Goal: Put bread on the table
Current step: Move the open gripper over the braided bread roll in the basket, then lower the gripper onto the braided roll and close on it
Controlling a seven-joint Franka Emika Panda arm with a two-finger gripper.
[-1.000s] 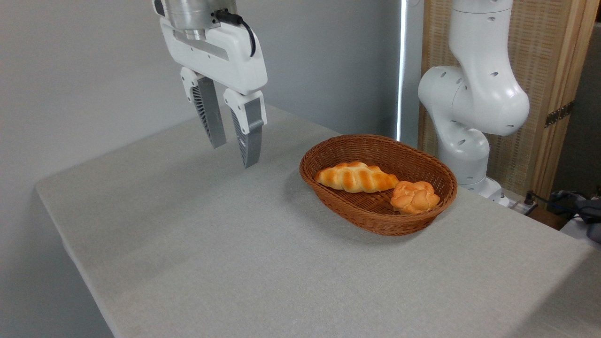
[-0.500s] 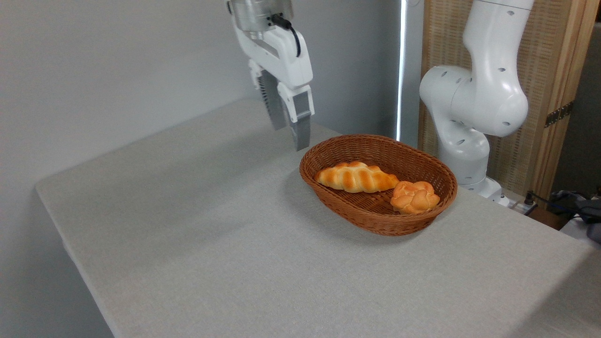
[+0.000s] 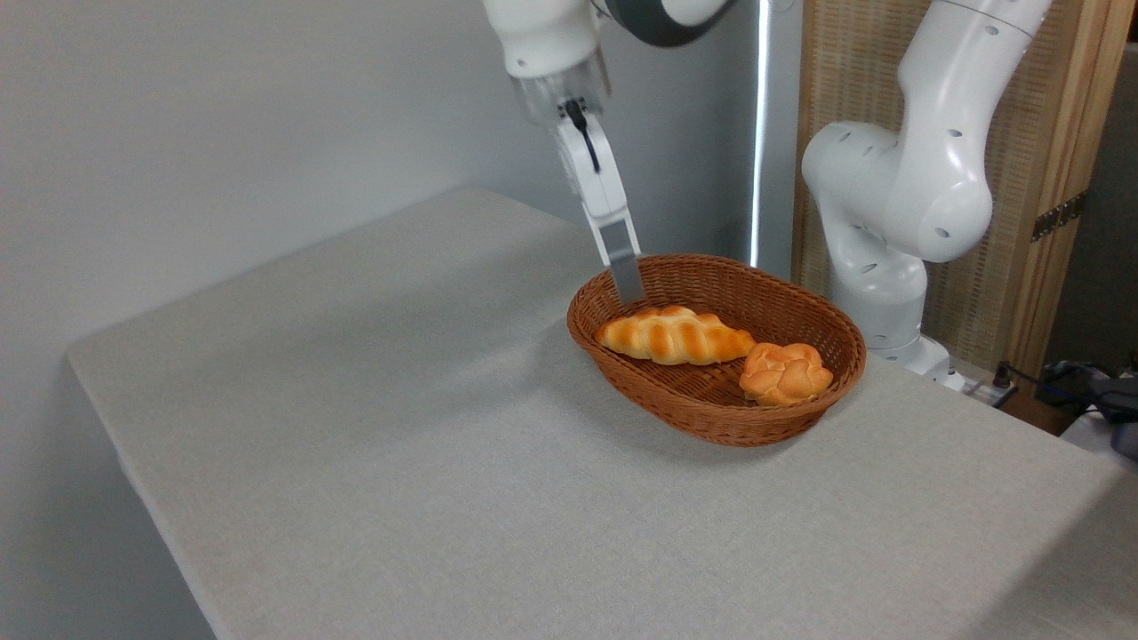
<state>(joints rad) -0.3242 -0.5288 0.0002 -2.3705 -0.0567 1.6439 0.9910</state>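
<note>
The bread [image 3: 674, 336], a long braided golden-brown loaf, lies in the left half of a brown oval wicker basket [image 3: 716, 430] on the light grey table [image 3: 400, 427]. My gripper [image 3: 629, 293] hangs tilted over the basket's back-left rim, its tips just above and behind the loaf's left end and not touching it. It is turned edge-on to the camera, so the near finger [image 3: 620, 258] hides the other. Nothing is held in it.
A small round knotted orange bun [image 3: 786, 373] sits in the basket's right end, touching the loaf's right tip. The arm's white base [image 3: 889, 231] stands behind the basket at the table's far right edge. Bare table top stretches left of and in front of the basket.
The gripper has swung right from over the table's back left to the basket's rim, dropped lower, and turned from showing two spread fingers to edge-on. Bread and bun have not moved.
</note>
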